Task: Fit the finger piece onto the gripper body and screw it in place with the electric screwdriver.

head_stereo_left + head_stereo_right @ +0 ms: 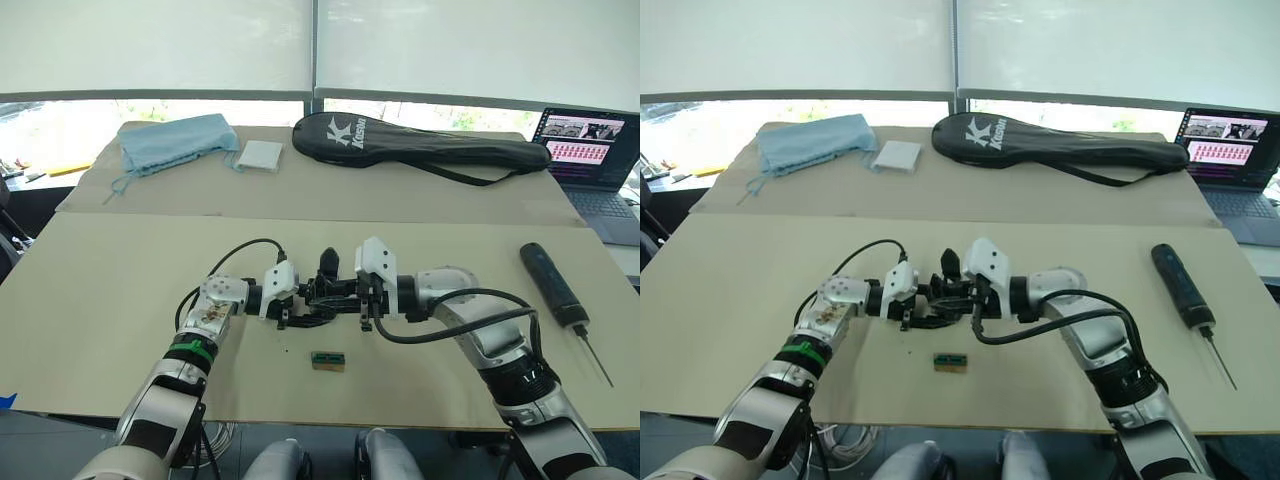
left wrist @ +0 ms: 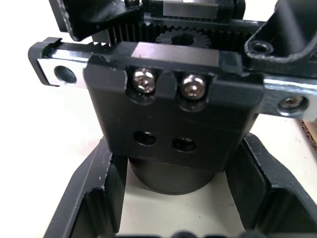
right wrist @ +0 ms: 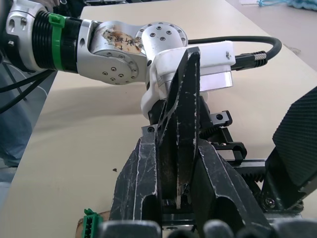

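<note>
Both grippers meet mid-counter (image 1: 120, 300): left gripper (image 1: 292, 312) jaws clasp the gripper body (image 1: 325, 297), right gripper (image 1: 364, 306) jaws pinch the finger piece (image 3: 181, 124). Electric screwdriver (image 1: 556, 286) lies far right; racket bag (image 1: 420, 147) and laptop (image 1: 590, 160) sit beneath blinds.

We see silver jointed forearms, black ribbed wrist collars, a green band on the left one, white casings, looping black cables, small screws, and scuffed black fingers (image 3: 181, 124).

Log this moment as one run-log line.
left gripper: shut on gripper body | right gripper: shut on finger piece | electric screwdriver: untouched on table
</note>
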`<control>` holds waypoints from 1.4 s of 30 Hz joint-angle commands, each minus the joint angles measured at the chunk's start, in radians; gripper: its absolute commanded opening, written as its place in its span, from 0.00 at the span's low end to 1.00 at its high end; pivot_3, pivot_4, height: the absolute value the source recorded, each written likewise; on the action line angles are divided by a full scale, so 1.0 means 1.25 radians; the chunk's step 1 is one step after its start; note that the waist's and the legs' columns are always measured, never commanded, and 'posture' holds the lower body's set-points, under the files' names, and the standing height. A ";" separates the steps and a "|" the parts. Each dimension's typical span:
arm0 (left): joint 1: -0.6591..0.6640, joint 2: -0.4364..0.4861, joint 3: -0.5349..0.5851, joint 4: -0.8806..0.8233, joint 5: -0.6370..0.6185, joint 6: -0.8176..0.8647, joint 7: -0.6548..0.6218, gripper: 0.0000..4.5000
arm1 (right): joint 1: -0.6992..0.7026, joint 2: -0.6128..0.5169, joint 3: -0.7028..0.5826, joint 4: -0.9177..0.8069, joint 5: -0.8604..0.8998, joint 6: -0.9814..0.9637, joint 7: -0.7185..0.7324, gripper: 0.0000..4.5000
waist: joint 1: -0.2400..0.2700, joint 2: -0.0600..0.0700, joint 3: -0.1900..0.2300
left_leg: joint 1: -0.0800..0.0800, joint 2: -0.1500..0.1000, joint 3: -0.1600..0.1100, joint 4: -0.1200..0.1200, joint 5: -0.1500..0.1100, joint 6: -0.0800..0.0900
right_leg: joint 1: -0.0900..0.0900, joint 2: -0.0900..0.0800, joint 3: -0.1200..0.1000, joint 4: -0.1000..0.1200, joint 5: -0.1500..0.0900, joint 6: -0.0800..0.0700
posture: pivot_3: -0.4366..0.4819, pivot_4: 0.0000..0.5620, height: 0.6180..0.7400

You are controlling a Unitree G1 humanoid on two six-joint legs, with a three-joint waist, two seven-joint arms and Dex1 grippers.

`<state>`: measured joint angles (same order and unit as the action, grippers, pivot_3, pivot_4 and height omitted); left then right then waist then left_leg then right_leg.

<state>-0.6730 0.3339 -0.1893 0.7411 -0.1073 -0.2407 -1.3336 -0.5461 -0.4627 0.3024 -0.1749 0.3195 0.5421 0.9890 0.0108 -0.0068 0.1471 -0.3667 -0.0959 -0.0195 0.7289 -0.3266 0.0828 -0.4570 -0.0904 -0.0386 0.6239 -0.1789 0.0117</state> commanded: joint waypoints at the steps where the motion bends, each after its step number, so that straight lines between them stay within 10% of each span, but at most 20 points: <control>1: 0.012 0.002 -0.014 -0.014 0.012 0.010 -0.001 0.51 | 0.018 -0.007 0.025 0.017 -0.031 0.064 -0.038 0.09 | 0.000 0.000 -0.001 | 0.000 0.000 0.000 0.000 0.000 0.000 | 0.000 0.000 0.000 0.000 0.000 0.000 | 0.48 0.27 1.00; 29: 0.021 0.013 -0.020 -0.033 0.011 0.025 0.003 0.51 | -0.003 0.003 -0.017 -0.024 0.045 0.032 0.005 0.09 | -0.001 0.000 -0.003 | 0.002 0.000 0.000 0.000 0.000 0.000 | 0.001 0.000 0.001 0.000 0.000 0.000 | 0.48 0.27 1.00; 39: 0.026 0.014 -0.020 -0.028 0.013 0.022 0.012 0.51 | -0.014 -0.003 -0.063 -0.099 0.079 -0.051 0.036 0.95 | -0.001 -0.001 -0.003 | 0.000 0.000 0.000 0.000 0.000 0.000 | -0.001 0.000 0.000 0.000 0.000 0.000 | 0.48 0.27 1.00; 42: 0.026 0.012 -0.014 -0.027 0.011 0.031 0.025 0.51 | -0.013 -0.014 -0.081 -0.110 0.095 -0.076 0.059 0.99 | -0.001 -0.001 -0.003 | 0.000 0.000 0.000 0.000 0.000 0.000 | -0.001 0.000 0.000 0.000 0.000 0.000 | 0.48 0.27 1.00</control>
<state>-0.6562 0.3458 -0.1966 0.7044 -0.1124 -0.2138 -1.3118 -0.5458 -0.4736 0.2374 -0.2713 0.4112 0.4831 1.0432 0.0099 -0.0074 0.1435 -0.3672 -0.0958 -0.0195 0.7284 -0.3268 0.0830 -0.4577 -0.0902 -0.0381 0.6233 -0.1789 0.0116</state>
